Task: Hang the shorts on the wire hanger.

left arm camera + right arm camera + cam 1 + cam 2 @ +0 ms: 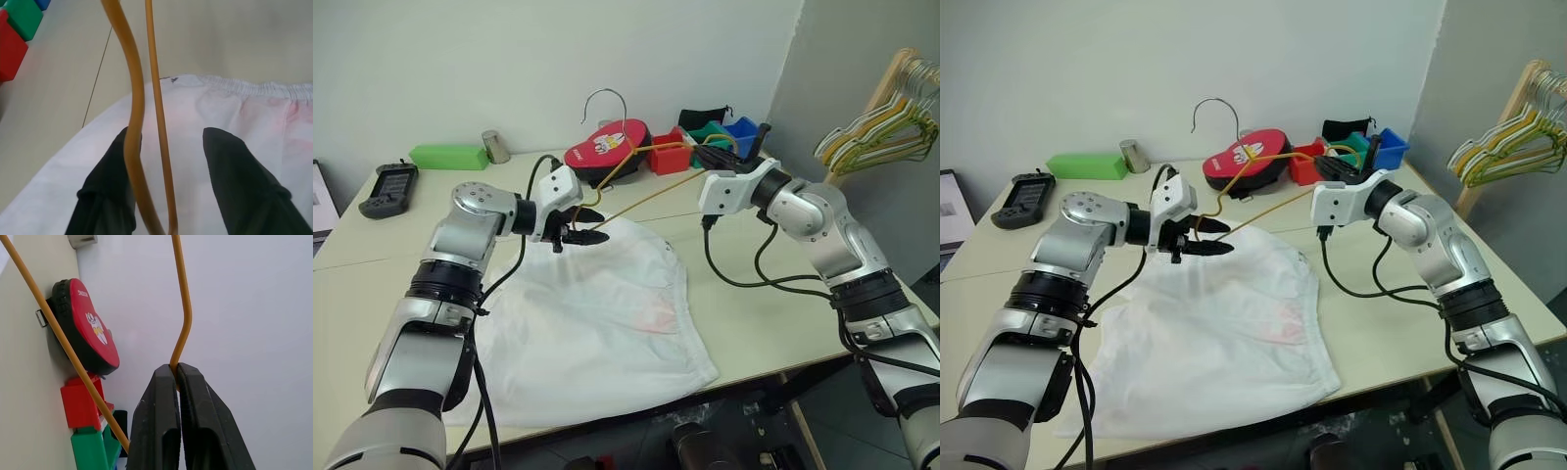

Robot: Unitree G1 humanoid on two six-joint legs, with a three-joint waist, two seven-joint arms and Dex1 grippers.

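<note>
The white shorts (597,313) lie spread flat on the table, with the gathered waistband (254,88) toward the right side. The yellow-orange wire hanger (656,196) hangs above the shorts' far edge, its grey hook (607,98) pointing up. My right gripper (715,159) is shut on one end of the hanger (183,323). At the hanger's other end, just over the shorts, my left gripper (595,225) is open. Two runs of the wire (156,112) pass between its fingers, one of them against a finger (110,186).
Behind the hanger stand a red round case (607,147) and red, green and blue bins (671,155). A green box (448,157), metal cup (495,147) and black device (389,188) sit far left. A rack of bunched hangers (886,127) stands right.
</note>
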